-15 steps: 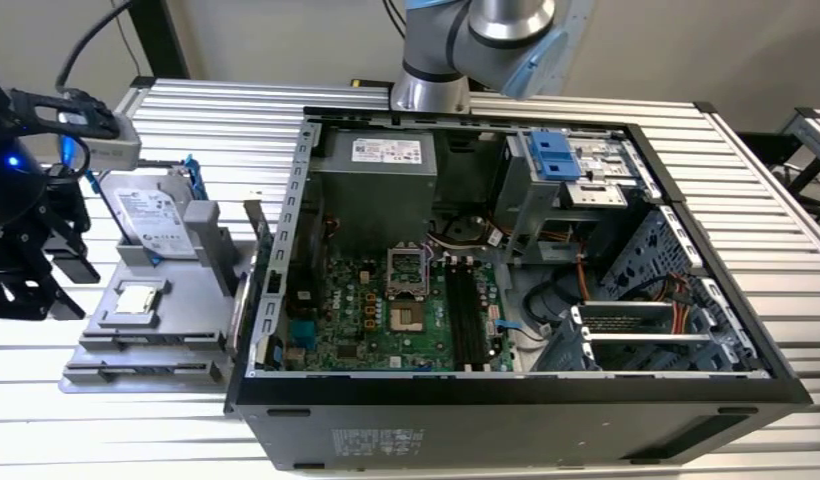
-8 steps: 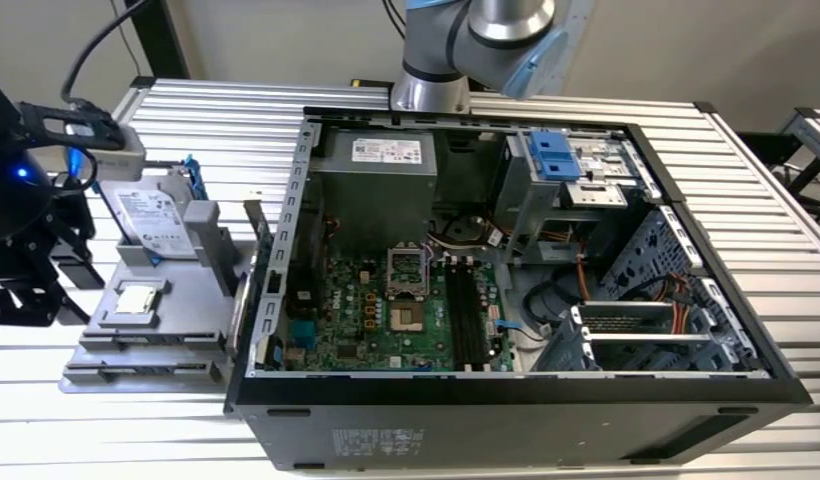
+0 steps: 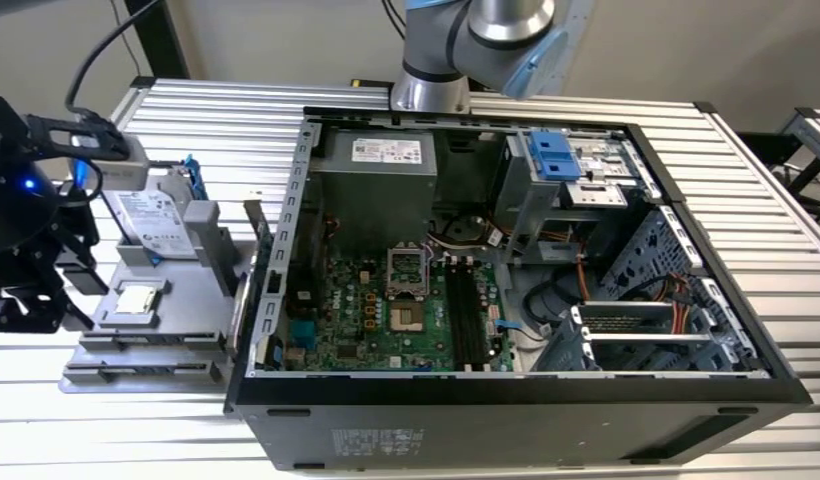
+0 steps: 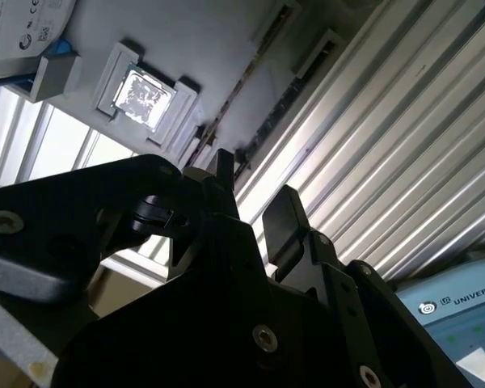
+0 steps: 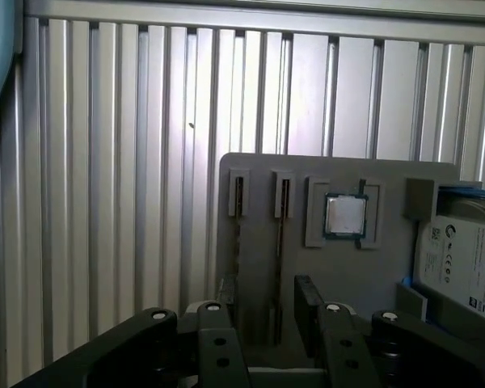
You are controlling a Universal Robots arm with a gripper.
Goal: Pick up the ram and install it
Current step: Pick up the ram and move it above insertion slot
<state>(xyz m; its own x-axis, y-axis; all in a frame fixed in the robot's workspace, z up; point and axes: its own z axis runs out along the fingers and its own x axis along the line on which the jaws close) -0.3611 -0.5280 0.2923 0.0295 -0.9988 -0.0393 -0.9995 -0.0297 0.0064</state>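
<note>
Exterior view shows you the grey holder (image 3: 177, 345) at the exterior view's left, just beside the open computer case (image 3: 517, 395). In the first wrist view the gripper (image 5: 267, 295) hangs over this holder with its fingers (image 5: 309, 303) apart, gripping nothing. The ram (image 5: 284, 202) stands on edge in a holder slot, and its line runs between the fingers.

We see an open computer case (image 3: 517, 415) lying on the ribbed metal counter (image 3: 210, 115). Its green motherboard (image 3: 363, 320) faces up, next to a grey power supply (image 3: 377, 190). At the exterior view's left, just beside the case, a grey tray (image 3: 123, 360) carries a silver hard drive (image 3: 157, 225). Near the drive, a small square processor chip (image 3: 137, 298) sits in its own recess.
</note>
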